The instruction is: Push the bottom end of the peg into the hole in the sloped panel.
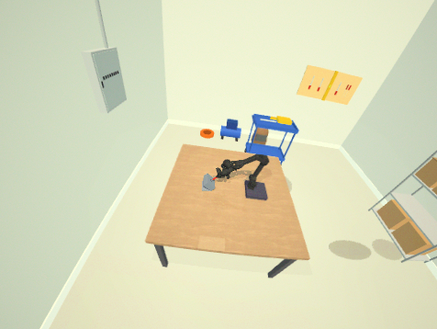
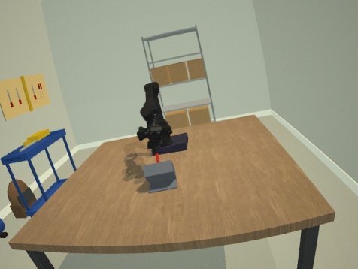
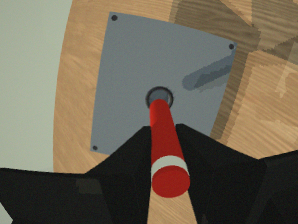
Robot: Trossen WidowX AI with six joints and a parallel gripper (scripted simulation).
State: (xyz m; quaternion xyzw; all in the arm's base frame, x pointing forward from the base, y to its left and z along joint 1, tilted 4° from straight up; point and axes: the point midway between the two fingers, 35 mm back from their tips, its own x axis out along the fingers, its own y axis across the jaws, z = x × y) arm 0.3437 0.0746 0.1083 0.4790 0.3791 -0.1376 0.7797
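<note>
A: How far along is it?

B: The tool [image 3: 160, 163] grips the red peg [image 3: 166, 145], whose tip meets the hole [image 3: 160, 98] in the sloped panel [image 3: 133, 63] on the desk [image 2: 244, 169].

A: What's left?

B: Seating it fully, releasing, retreating.

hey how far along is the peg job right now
Done: the peg is picked up; the gripper is shut on it. In hand: the wrist view shows its far end meeting the hole in the grey panel, lined up with it; how deep it sits cannot be told. Left: push until it bottoms out, let go, and move the gripper away.
</note>
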